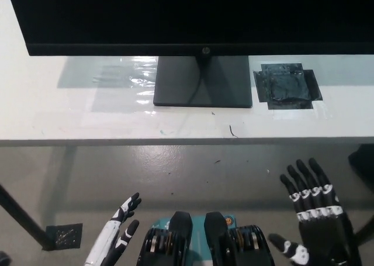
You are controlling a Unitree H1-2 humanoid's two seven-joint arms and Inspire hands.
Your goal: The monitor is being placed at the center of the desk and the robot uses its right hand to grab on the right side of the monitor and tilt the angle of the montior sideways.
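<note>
monitor (pixel 193 17) looks like matt black plastic, dark screen, stand base (pixel 203 81) same matt finish. tabletop (pixel 70 117) is smooth white with a shiny clear film patch (pixel 125 73) at 9 o'clock of the base, crinkly black tape patch (pixel 286 86) at 3 o'clock. floor (pixel 193 172) looks like dull grey concrete.

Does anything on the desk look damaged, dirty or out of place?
Yes. A black tape patch sits right of the monitor base, crinkled and uneven. Clear shiny film wrinkles left of it. Small dark marks scuff the desk.
</note>
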